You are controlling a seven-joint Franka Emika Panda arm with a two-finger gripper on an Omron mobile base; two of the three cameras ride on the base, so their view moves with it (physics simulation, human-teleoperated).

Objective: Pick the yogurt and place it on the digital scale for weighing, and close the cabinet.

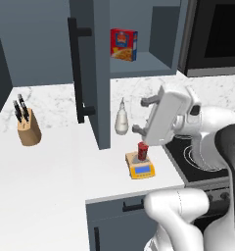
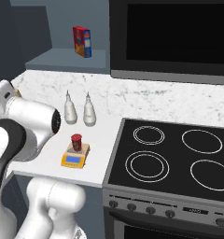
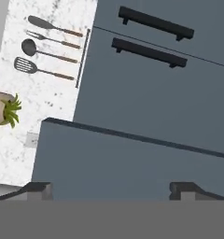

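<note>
yogurt [image 1: 143, 150] below, apart from tool [image 1: 145, 116]

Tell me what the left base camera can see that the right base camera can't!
Left base view alone: the knife block, the open cabinet door with its long black handle, and the hand of the arm, tilted up.

Right base view alone: the whole stove with four rings and a second white bottle.

Both: the yogurt standing on the scale, a white bottle behind it, and the red box on the cabinet shelf.
</note>
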